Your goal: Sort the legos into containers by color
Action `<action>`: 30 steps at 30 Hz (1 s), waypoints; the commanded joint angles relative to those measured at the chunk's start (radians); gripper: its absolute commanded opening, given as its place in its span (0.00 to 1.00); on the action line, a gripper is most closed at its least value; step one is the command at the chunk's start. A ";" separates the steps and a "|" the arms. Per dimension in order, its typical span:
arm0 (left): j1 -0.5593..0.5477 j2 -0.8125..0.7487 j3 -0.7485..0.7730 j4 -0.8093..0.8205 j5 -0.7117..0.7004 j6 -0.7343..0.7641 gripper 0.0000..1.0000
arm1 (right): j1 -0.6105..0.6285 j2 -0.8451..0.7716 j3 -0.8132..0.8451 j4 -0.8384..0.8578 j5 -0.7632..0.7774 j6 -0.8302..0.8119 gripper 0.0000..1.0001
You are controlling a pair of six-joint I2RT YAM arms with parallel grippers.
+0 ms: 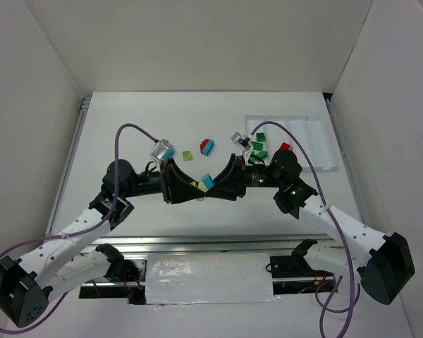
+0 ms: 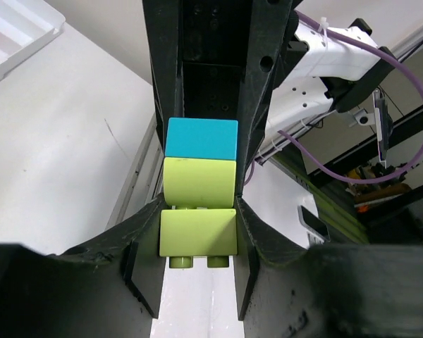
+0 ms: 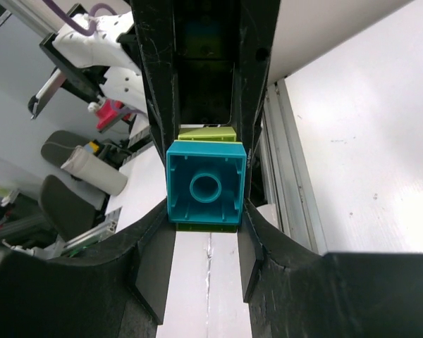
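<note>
White table (image 1: 127, 134) carries a white tray (image 1: 304, 141) and scattered loose bricks (image 1: 207, 146).

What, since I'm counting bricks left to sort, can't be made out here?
- Top view: green bricks in the tray, partly under the right arm; count unclear.
- Top view: lone red brick, in or beside the tray? The arm covers its edge.
- Right wrist view: yellow-green bricks mostly hidden behind the teal brick.

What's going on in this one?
Both arms meet in the middle over a stack of three legos. The left fingers are shut on a yellow-green brick, the right fingers on the teal brick, seemingly to pull them apart. Other bricks lie loose near the white tray.
</note>
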 commanded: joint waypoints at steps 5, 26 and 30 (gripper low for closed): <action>-0.011 -0.001 0.028 0.037 0.024 0.027 0.00 | 0.003 0.025 0.007 0.137 -0.057 0.036 0.03; -0.008 -0.015 0.044 -0.017 -0.012 0.076 0.00 | -0.086 -0.079 -0.027 -0.045 -0.001 -0.071 0.00; -0.007 -0.007 0.050 -0.021 -0.008 0.076 0.00 | -0.104 -0.120 -0.028 -0.090 0.035 -0.091 0.00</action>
